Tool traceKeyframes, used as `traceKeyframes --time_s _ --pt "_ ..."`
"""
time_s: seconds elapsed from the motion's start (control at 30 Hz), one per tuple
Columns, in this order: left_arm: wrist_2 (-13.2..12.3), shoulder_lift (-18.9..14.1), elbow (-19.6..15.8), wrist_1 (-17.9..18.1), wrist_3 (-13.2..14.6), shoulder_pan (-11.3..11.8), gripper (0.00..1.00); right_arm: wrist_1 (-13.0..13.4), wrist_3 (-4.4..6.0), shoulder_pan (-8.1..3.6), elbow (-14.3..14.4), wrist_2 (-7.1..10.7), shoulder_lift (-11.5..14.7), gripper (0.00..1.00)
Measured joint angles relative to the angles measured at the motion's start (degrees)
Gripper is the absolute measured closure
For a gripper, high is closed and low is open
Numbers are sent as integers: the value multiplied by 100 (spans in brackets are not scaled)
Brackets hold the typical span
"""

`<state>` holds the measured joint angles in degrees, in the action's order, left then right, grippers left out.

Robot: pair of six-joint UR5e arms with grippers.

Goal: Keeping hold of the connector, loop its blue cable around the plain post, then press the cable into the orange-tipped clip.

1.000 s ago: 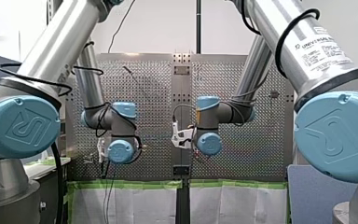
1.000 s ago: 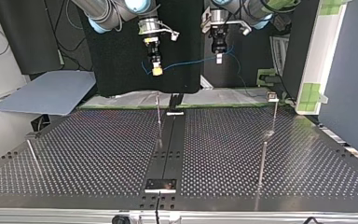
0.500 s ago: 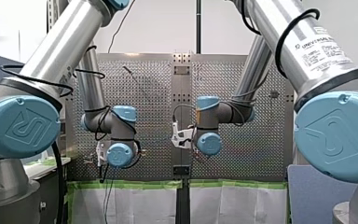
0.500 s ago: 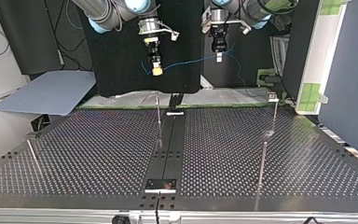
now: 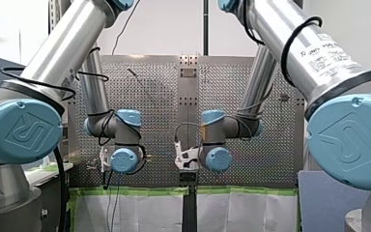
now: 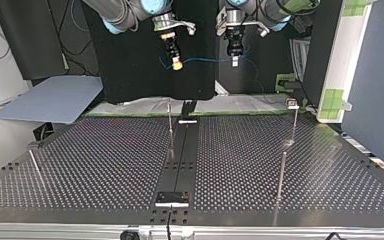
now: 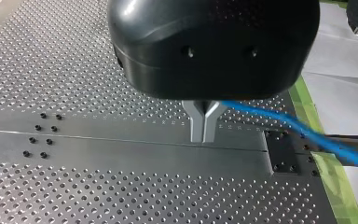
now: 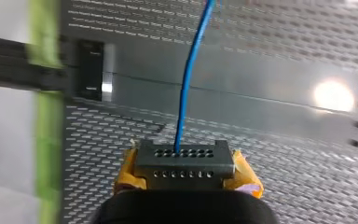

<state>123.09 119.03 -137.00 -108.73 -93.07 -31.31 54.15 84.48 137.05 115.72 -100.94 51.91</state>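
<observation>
Reading the top view from left to right: my right gripper (image 6: 178, 64) hangs high over the far edge of the perforated table (image 6: 105, 165). Its yellow pads (image 8: 244, 173) are clamped on the dark connector (image 8: 182, 161), which sits square between them in the right wrist view. The blue cable (image 8: 184, 93) leaves the connector's face and runs across to my left gripper (image 7: 202, 128), which hangs just to the right at about the same height. Its metal fingers (image 7: 196, 123) are pressed together and seem to pinch the cable, which trails away beside them. Below, on the table, a thin bare post (image 6: 170, 125) stands near the middle at the far side, well apart from both grippers. Further right stands a taller post with a small pale head (image 6: 294, 122). I cannot make out any orange on it, so I cannot confirm it is the clip. I judge the looping not yet begun. The risks I see are these: the short span of cable between the grippers may go taut as I descend and drag the connector askew in the pads. The post is slender, so the loop could slide past it. I might also press the cable into the wrong fixture.
</observation>
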Motion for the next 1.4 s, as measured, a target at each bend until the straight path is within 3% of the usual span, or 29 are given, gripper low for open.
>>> traceKeyframes --time_s 0.17,0.53,0.63,0.9,1.4 --pt "0 0 0 0 0 0 100 -274 0 2 0 19 -138 100" --pt "2 51 -28 -72 51 54 100 -691 -19 -1 -11 -6 -131 100" --pt "53 2 -29 -197 14 59 100 -818 21 26 -67 -124 -14 100" --pt "313 -382 36 -616 -111 81 100 -1246 361 31 -190 -465 411 100" --pt "708 -1185 740 -1419 -633 165 100 -2125 414 -135 -1005 -313 1289 100"
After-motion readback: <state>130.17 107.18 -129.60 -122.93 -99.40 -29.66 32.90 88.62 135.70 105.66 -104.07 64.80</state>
